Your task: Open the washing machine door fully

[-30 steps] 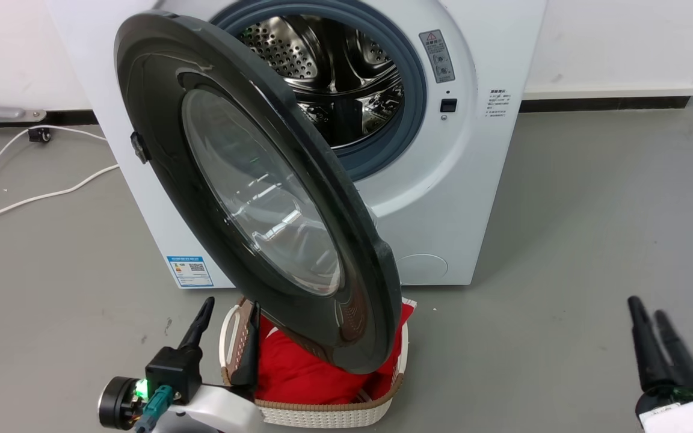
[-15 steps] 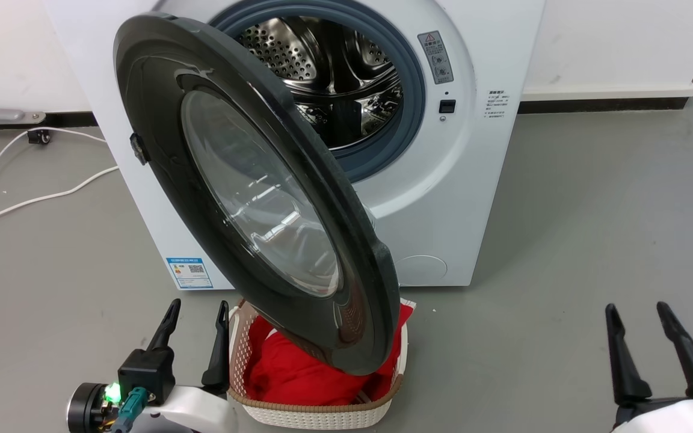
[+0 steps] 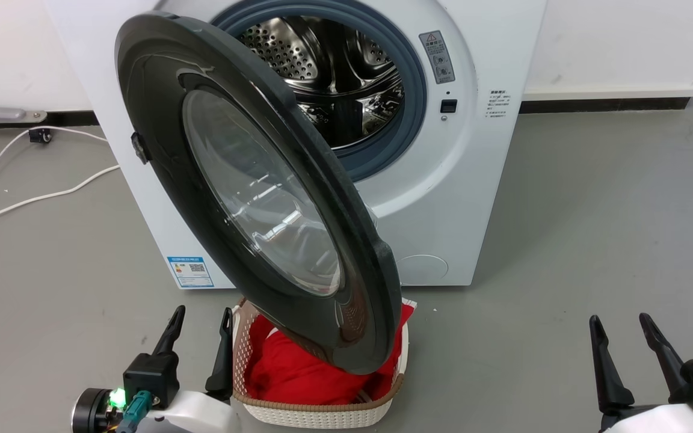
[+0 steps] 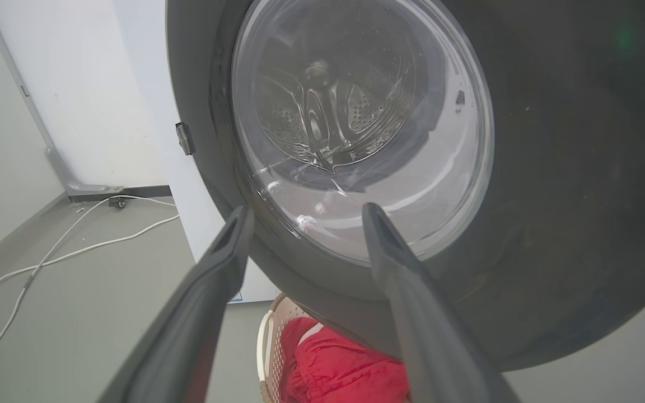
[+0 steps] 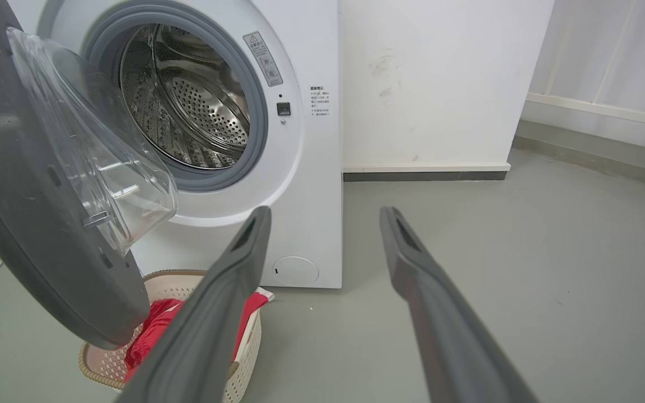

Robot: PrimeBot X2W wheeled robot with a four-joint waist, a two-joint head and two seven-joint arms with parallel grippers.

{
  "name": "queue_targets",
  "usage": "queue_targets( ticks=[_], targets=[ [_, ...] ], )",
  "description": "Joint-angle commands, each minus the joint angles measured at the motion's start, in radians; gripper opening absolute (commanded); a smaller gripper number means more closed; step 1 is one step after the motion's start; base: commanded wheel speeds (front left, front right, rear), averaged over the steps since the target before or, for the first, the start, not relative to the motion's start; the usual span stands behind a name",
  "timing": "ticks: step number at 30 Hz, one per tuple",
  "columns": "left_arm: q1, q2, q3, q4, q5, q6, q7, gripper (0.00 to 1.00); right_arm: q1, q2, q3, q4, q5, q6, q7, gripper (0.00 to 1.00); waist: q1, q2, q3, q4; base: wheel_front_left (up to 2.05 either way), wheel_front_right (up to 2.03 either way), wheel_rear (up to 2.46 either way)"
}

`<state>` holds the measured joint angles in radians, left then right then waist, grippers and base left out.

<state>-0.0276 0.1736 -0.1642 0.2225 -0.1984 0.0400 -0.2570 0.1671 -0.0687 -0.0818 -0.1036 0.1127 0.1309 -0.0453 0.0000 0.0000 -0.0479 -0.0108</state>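
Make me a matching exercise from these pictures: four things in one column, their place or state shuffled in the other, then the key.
Things
1. large round glossy black door with clear glass centre
2. cream woven plastic basket
3. thin white cable
4. left hand of two long dark fingers

Places or states
A. lies on the grey floor, left of the white machine
B. open, holding nothing
C. holds red cloth, below the door's lower edge
D. swung out, steel drum mouth uncovered

Pairs: 1-D, 2-C, 3-A, 4-B
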Motion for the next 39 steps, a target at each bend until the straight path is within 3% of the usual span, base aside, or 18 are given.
queue_targets(
  ticks=[1, 13, 14, 15, 16, 27, 39],
  targets=[
    [0.009, 0.002, -0.002, 0.001, -0.004, 0.005, 0.002, 1.0, -0.013, 0.004, -0.001, 0.004, -0.007, 0.0, -0.006, 1.0, 0.0, 0.0, 0.001, 0.001, 0.0, 0.0, 0.0],
    [-0.002, 0.007, -0.01, -0.001, -0.019, 0.006, 0.011, 1.0, -0.034, 0.009, 0.002, 0.011, -0.01, 0.0, -0.007, 1.0, 0.0, 0.0, 0.009, 0.008, 0.0, 0.0, 0.0],
    [-0.001, 0.006, -0.011, -0.001, -0.024, 0.004, 0.013, 0.85, -0.036, 0.009, 0.002, 0.011, -0.009, 0.0, -0.007, 1.0, 0.0, 0.0, 0.009, 0.009, 0.0, 0.0, 0.0],
    [-0.001, 0.005, -0.011, -0.001, -0.026, 0.003, 0.015, 0.18, -0.037, 0.009, 0.002, 0.011, -0.009, 0.0, -0.008, 1.0, 0.0, 0.0, 0.009, 0.01, 0.0, 0.0, 0.0],
    [0.001, 0.004, -0.012, -0.002, -0.03, 0.0, 0.017, 0.0, -0.038, 0.01, 0.002, 0.011, -0.01, 0.0, -0.008, 1.0, 0.0, 0.0, 0.01, 0.011, 0.0, 0.0, 0.0],
    [-0.034, -0.001, -0.01, -0.086, -0.037, 0.026, 0.034, 0.0, -0.043, 0.013, -0.014, 0.012, -0.015, 0.0, -0.009, 1.0, 0.0, 0.0, 0.011, 0.037, 0.0, 0.0, 0.0],
    [-0.188, -0.005, -0.04, -0.439, 0.021, 0.063, 0.073, 0.0, -0.057, 0.016, -0.017, 0.019, -0.021, 0.0, -0.018, 1.0, 0.0, 0.0, 0.012, 0.064, 0.0, 0.0, 0.0]
  ],
)
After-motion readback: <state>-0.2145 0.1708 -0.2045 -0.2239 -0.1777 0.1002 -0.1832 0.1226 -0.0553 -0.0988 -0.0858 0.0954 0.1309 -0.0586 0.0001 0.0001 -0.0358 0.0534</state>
